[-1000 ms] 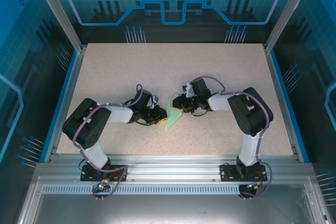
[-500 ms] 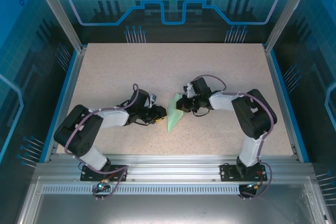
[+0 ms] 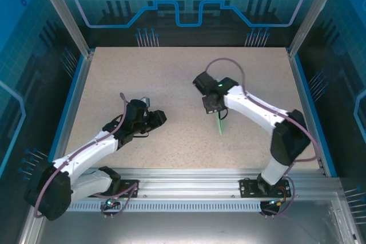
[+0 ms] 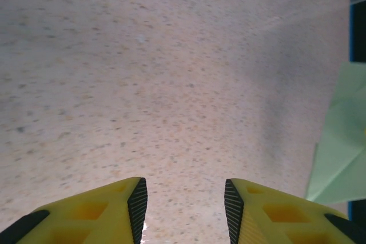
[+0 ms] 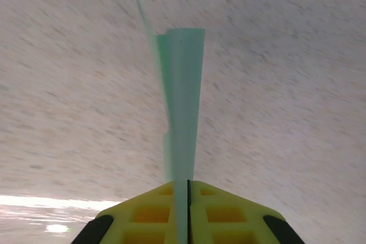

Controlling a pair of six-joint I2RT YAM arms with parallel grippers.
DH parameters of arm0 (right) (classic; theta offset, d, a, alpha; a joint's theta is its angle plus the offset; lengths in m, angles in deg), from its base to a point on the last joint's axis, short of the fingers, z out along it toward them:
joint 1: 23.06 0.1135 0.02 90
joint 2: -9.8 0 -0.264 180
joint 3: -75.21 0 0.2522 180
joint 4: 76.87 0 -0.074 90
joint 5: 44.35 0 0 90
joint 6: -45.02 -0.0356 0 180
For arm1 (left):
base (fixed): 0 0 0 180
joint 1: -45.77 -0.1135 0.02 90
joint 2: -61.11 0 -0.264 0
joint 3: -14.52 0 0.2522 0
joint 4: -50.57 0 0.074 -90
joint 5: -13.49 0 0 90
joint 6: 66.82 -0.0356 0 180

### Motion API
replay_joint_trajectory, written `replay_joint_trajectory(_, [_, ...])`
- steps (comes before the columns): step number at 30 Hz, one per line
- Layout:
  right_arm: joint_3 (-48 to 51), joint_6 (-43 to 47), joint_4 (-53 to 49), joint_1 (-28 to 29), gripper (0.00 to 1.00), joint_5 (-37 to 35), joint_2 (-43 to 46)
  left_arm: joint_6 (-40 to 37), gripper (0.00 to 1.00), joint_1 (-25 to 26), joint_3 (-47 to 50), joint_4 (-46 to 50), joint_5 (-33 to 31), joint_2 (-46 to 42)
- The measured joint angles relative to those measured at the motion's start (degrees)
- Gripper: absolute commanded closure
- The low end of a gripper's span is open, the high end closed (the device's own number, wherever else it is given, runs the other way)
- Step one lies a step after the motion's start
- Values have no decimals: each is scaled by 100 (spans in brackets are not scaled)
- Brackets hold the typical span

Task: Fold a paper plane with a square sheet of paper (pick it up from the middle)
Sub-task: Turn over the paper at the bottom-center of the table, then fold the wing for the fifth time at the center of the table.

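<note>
The square sheet of paper is folded into a slim pale mint-green paper plane [image 3: 220, 124]. It hangs edge-on above the table, right of centre. My right gripper [image 3: 215, 111] is shut on its rear end, and the folded strip [image 5: 183, 95] runs forward out of the closed yellow fingers [image 5: 229, 212]. The right wrist view is blurred by motion. My left gripper [image 3: 160, 117] is raised over the table well to the left of the plane. In the left wrist view this gripper [image 4: 186, 207] is open with bare tabletop between its fingers, and the plane [image 4: 341, 141] shows at the right edge.
The speckled beige tabletop [image 3: 171, 78] is bordered by a blue rim [image 3: 73, 101] and angled aluminium posts [image 3: 60, 12] at the back corners. The arm bases stand on the metal rail [image 3: 183, 184] at the near edge.
My left gripper let go of the paper, opened, and drew back to the left. My right gripper shut on the plane, carried it up and to the right, and turned it edge-on.
</note>
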State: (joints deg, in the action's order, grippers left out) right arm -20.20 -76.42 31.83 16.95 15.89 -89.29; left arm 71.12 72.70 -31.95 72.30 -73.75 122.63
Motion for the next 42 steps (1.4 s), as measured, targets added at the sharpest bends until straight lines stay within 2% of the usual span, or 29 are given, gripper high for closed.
replay_joint_trajectory(3, [-240, -136, -525, 369, 89, -398, -807, 15, 56, 0, 85, 284, -297, -243])
replay_joint_trajectory(7, [-772, -289, -798, 922, 86, -389, -1856, 55, 53, 0, 214, 581, -710, -828])
replay_joint_trajectory(11, [-1416, -411, -844, 1384, 71, -133, -2490, 170, 47, 0, 400, 824, -1056, -1471])
replay_joint_trajectory(16, [-1661, -332, -660, 1624, 56, 490, -2608, 192, 47, -7, 540, 1051, -1263, -1825])
replay_joint_trajectory(19, [-1600, -260, -422, 1622, 43, 942, -2562, 225, 47, -7, 568, 1143, -1307, -1849])
replay_joint_trajectory(24, [-748, -94, 234, 1556, 33, 1602, -1652, 275, 45, -7, 590, 1134, -1294, -1836])
replay_joint_trajectory(27, [-15, -22, 715, 1320, 35, 2050, -619, 271, 44, -7, 590, 1064, -1143, -1718])
replay_joint_trajectory(32, [1469, 173, 1742, 267, 71, 3213, 1019, 251, 44, -4, 592, 758, -603, -1294])
replay_joint_trajectory(33, [1731, 201, 1912, 39, 74, 3471, 1182, 251, 44, 11, 592, 684, -509, -1193])
replay_joint_trajectory(36, [2413, 374, 2264, -444, 83, 4201, 1362, 210, 44, 177, 590, 507, -262, -817])
replay_joint_trajectory(39, [2728, 503, 2420, -472, 89, 4743, 1318, 166, 45, 525, 579, 433, -140, -407])
replay_joint_trajectory(42, [2761, 564, 2618, -468, 89, 5077, 1196, 170, 45, 844, 518, 358, -114, 31])
